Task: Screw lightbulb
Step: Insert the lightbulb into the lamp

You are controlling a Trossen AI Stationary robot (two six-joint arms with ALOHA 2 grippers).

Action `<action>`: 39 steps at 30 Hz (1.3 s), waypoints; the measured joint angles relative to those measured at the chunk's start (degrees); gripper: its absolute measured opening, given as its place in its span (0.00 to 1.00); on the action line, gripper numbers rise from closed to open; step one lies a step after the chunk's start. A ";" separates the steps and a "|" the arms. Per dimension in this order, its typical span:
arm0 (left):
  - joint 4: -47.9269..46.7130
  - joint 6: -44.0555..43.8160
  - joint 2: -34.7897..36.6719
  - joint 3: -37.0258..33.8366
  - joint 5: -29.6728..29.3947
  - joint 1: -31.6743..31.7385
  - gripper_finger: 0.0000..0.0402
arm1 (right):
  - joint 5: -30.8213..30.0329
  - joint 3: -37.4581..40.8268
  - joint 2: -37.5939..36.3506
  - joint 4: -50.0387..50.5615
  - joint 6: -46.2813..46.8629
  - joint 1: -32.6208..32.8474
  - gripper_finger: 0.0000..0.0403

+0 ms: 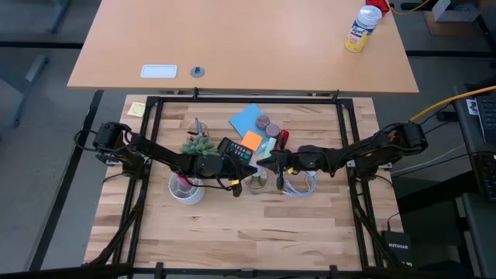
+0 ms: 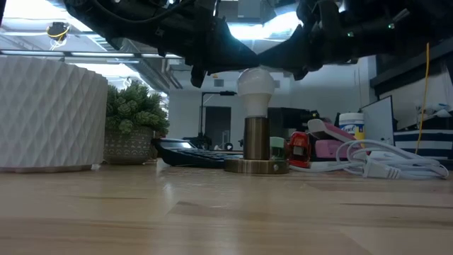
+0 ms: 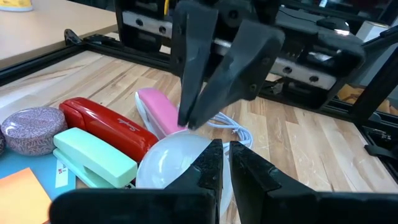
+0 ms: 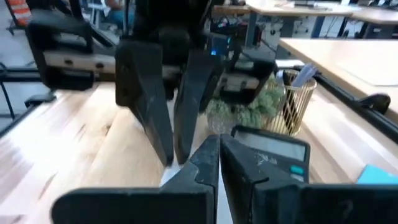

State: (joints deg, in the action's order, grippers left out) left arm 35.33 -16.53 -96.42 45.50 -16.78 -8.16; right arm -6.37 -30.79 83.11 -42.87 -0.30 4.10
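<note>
The white lightbulb [image 2: 255, 86] stands upright with its screw end in a brass socket [image 2: 257, 140], whose round foot [image 1: 256, 184] rests on the wooden table. In the left wrist view the lightbulb's dome [image 3: 168, 163] shows just below my own fingers. My left gripper [image 3: 225, 163] reaches in from the table's left and is shut, nearly level over the dome. My right gripper [image 4: 219, 152] comes in from the table's right, also shut, and its tips [image 3: 188, 121] slant down toward the dome's far side. My left gripper lies over the top of the lightbulb's dome [image 3: 186, 155], but I cannot tell whether the fingers touch it. My right gripper points its shut fingertips at the dome's upper far side [image 3: 186, 135]; whether they touch the glass I cannot tell.
Behind the socket lie a red stapler [image 3: 106, 121], a mint stapler [image 3: 93, 155], a pink one [image 3: 158, 111] and a black calculator [image 4: 270, 152]. A coiled white cable [image 2: 386, 164] lies to the right, and a white ribbed pot [image 2: 49, 113] and a small succulent [image 2: 133, 120] to the left.
</note>
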 joint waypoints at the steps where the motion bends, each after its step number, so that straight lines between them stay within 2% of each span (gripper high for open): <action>1: 0.02 0.00 0.00 0.02 0.00 0.00 0.05 | 0.00 0.01 0.01 0.53 -0.01 0.00 0.05; 27: 1.09 1.54 0.62 -0.07 0.09 -0.07 0.05 | -0.07 -0.22 2.56 1.55 1.53 0.00 0.05; 34: 0.20 2.72 3.46 -0.15 -0.13 -0.38 0.05 | -0.07 -0.17 2.60 1.73 1.53 0.00 0.05; 39: -4.71 -0.34 3.96 -0.09 -0.07 -2.36 0.05 | -0.07 -0.13 2.62 1.73 1.51 0.00 0.05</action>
State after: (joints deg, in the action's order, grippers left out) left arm 30.62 -16.87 -92.47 45.41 -16.84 -10.53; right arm -6.44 -30.92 85.73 -41.14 1.22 4.10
